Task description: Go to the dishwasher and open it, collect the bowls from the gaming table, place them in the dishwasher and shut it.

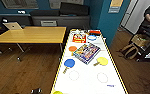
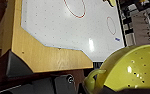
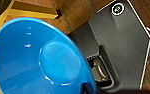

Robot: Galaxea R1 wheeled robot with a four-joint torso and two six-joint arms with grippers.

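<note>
Blue bowl (image 3: 41, 60) empty, yellow perforated bowl (image 2: 131, 70) beside gaming table (image 2: 66, 27)

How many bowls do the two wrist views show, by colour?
Blue bowl: 1
Yellow bowl: 1
Total: 2

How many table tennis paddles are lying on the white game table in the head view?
3: a blue paddle near the left edge, a yellow paddle toward the right edge, and an orange paddle farther back. More may hide under the game box.
</note>
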